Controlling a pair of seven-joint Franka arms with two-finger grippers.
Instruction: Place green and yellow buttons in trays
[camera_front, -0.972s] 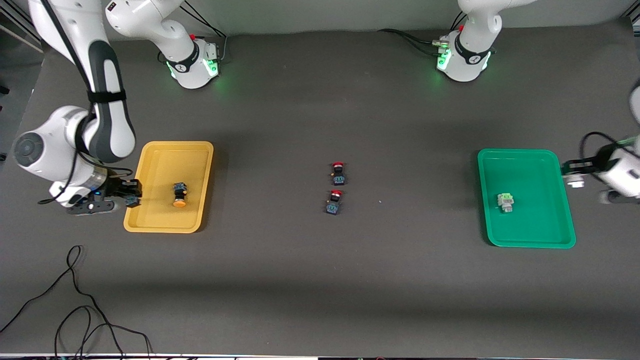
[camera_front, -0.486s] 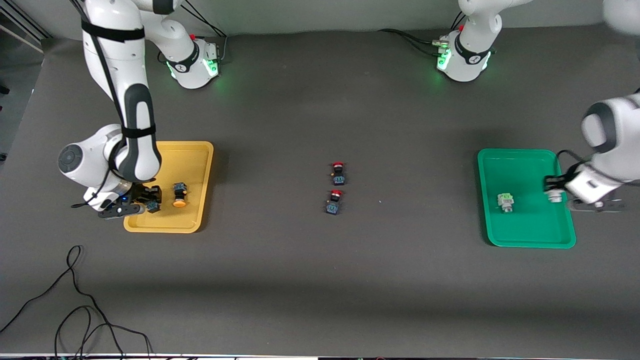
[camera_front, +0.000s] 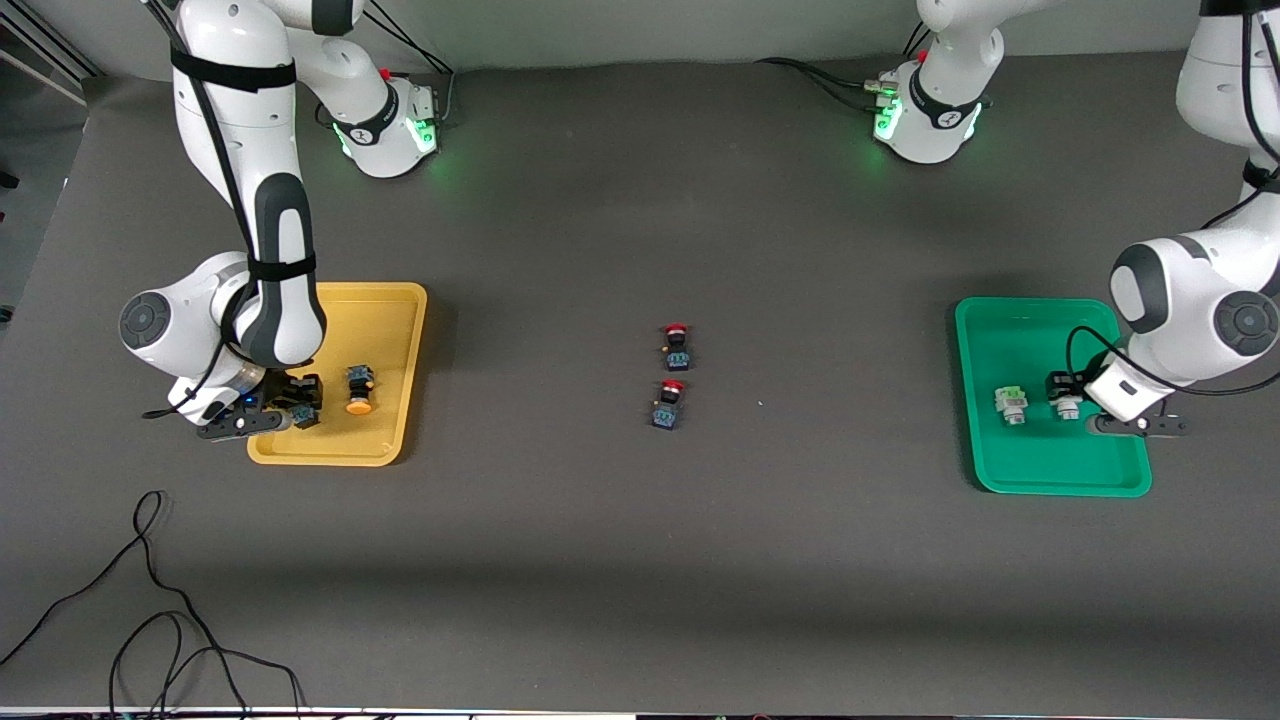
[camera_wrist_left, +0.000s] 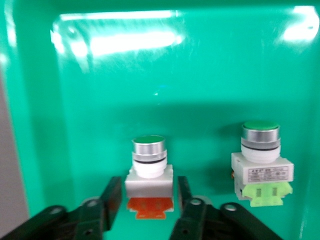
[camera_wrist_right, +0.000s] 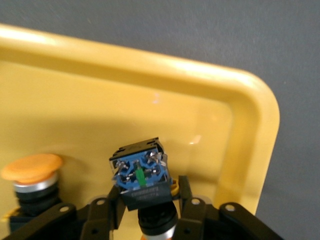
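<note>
My left gripper (camera_front: 1065, 400) is low over the green tray (camera_front: 1035, 310), opening around a pale grey-white button (camera_wrist_left: 149, 172) with a green cap and an orange base. A second white button with a lime base (camera_front: 1011, 403) lies in that tray beside it and shows in the left wrist view (camera_wrist_left: 260, 165). My right gripper (camera_front: 303, 408) is low in the yellow tray (camera_front: 345, 292), opening around a black-blue button (camera_wrist_right: 140, 172), contact end up. An orange-yellow capped button (camera_front: 358, 392) lies in the yellow tray next to it and shows in the right wrist view (camera_wrist_right: 31, 175).
Two red-capped buttons (camera_front: 677, 345) (camera_front: 668, 403) sit at the table's middle, one nearer to the front camera than the other. Black cables (camera_front: 150, 600) lie on the table nearer to the front camera than the yellow tray.
My left gripper has carried its button from the green tray's outer rim to beside the other white button. My right gripper has lowered its button into the yellow tray.
</note>
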